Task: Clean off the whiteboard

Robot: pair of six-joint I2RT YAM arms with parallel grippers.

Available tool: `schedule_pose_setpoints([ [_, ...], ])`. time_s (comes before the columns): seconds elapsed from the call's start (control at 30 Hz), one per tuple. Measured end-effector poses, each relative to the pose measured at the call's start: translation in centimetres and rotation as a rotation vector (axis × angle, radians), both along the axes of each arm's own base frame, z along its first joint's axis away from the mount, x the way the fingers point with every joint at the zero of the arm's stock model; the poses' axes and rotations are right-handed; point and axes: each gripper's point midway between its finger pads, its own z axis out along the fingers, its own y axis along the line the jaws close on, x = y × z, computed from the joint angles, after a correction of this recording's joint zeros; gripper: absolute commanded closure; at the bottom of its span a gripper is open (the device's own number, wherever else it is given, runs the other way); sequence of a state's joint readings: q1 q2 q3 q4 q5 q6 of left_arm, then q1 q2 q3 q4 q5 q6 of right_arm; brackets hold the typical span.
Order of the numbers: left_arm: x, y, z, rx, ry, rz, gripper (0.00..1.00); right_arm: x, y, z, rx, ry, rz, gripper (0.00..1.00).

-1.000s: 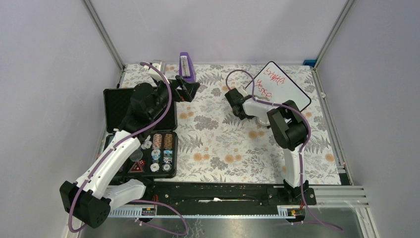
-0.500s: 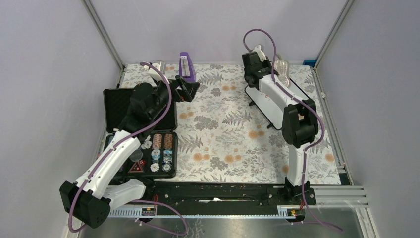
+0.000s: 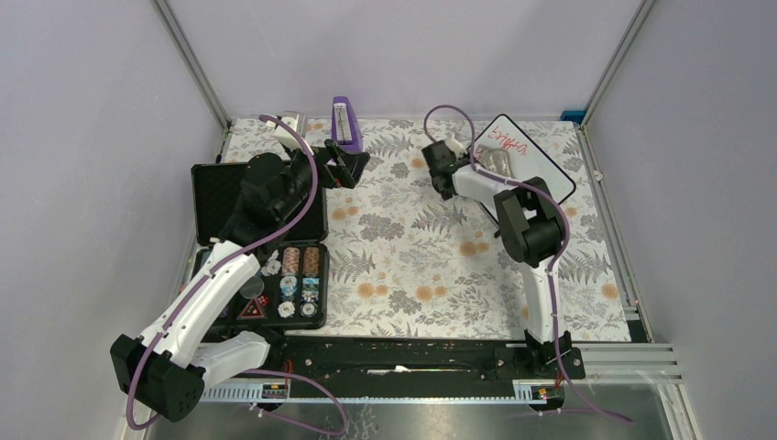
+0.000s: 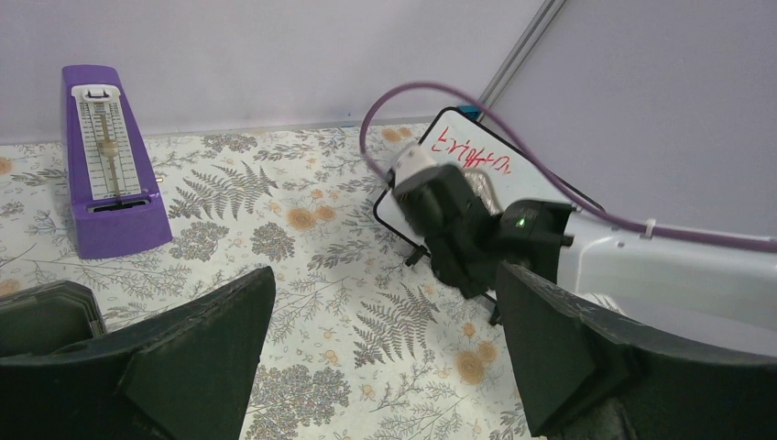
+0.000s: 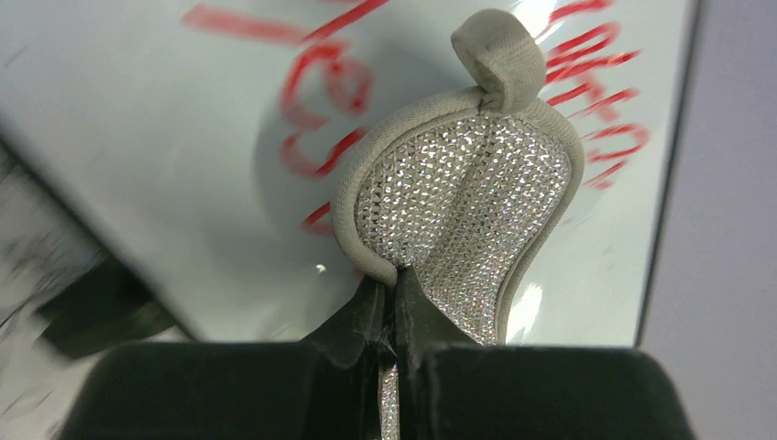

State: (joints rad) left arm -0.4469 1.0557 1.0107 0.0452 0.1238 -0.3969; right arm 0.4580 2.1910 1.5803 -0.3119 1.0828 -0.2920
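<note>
The whiteboard [image 3: 536,170] lies at the back right of the table, white with a thin black frame and red scribbled writing near its far end. It also shows in the left wrist view [image 4: 458,147] and fills the right wrist view [image 5: 183,183]. My right gripper [image 5: 396,284] is shut on the silvery oval pad [image 5: 467,202], which presses onto the board among the red writing. In the top view the right gripper [image 3: 476,163] sits over the board's near-left part. My left gripper [image 4: 385,339] is open and empty above the floral mat, left of the board, and shows in the top view [image 3: 353,165].
A purple metronome [image 3: 344,126] stands at the back centre, close to the left gripper. An open black case of poker chips [image 3: 275,266] lies at the left. Metal frame posts bound the table.
</note>
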Motion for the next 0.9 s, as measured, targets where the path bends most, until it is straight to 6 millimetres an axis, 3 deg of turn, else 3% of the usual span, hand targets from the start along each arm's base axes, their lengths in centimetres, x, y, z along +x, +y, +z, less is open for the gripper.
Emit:
schedule_pose_setpoints([
  [0.23, 0.0, -0.1, 0.0, 0.0, 0.0, -0.002, 0.01, -4.5, 3.4, -4.9, 0.059, 0.123, 0.063, 1.0],
  [0.4, -0.1, -0.1, 0.0, 0.0, 0.0, -0.004, 0.01, -5.4, 4.5, -5.0, 0.152, 0.149, 0.079, 1.0],
  [0.53, -0.1, -0.1, 0.0, 0.0, 0.0, -0.004, 0.01, -4.8, 5.1, -1.6, 0.214, 0.087, 0.102, 1.0],
  [0.67, -0.1, -0.1, 0.0, 0.0, 0.0, -0.004, 0.01, -1.4, 5.1, 3.5, 0.245, -0.035, 0.116, 1.0],
  [0.83, -0.1, -0.1, 0.0, 0.0, 0.0, -0.004, 0.01, 4.1, 1.9, 10.1, 0.216, -0.221, 0.058, 0.99],
  [0.9, -0.1, -0.1, 0.0, 0.0, 0.0, -0.004, 0.01, 5.3, 0.8, 10.7, 0.194, -0.248, 0.035, 0.99],
])
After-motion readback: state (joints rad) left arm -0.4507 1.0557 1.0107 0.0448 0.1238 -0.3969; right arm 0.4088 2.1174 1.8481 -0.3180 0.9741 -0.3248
